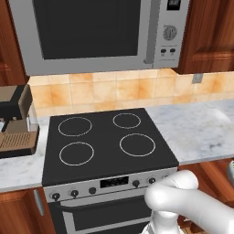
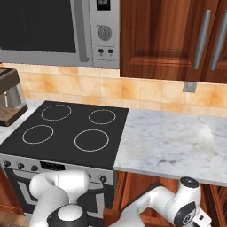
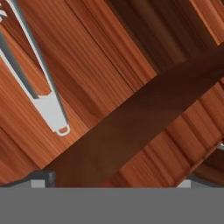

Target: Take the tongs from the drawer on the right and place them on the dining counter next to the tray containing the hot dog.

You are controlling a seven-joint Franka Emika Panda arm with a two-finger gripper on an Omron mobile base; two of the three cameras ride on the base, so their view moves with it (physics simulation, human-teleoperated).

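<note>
Nearest the camera in the hand view, the two-finger gripper (image 3: 111, 183) shows only as two dark fingertip stubs at five and seven o'clock, set wide apart with nothing between them, so the hand looks spread and empty. Just beyond the tips a dark reddish-brown wooden edge (image 3: 144, 113) runs diagonally from seven to two o'clock; I take it for the drawer's front wall or rim, though I cannot tell which. Past it lies the drawer's reddish wood floor (image 3: 100, 57), and on it, at ten o'clock, the slim silver-grey metal tongs (image 3: 43, 94), their joined end with a small loop pointing toward centre and the two narrow arms running off the top left corner.

The step in hand appears to be the reach into the drawer, grasp not yet made. The next move likely calls for shifting toward ten o'clock, turning the spread fingers across the tongs' arms, then descending and closing.

Farther off, in the base views, the black four-ring stove (image 1: 107, 139) sits near the centre in the left one and left of centre in the right one.
</note>
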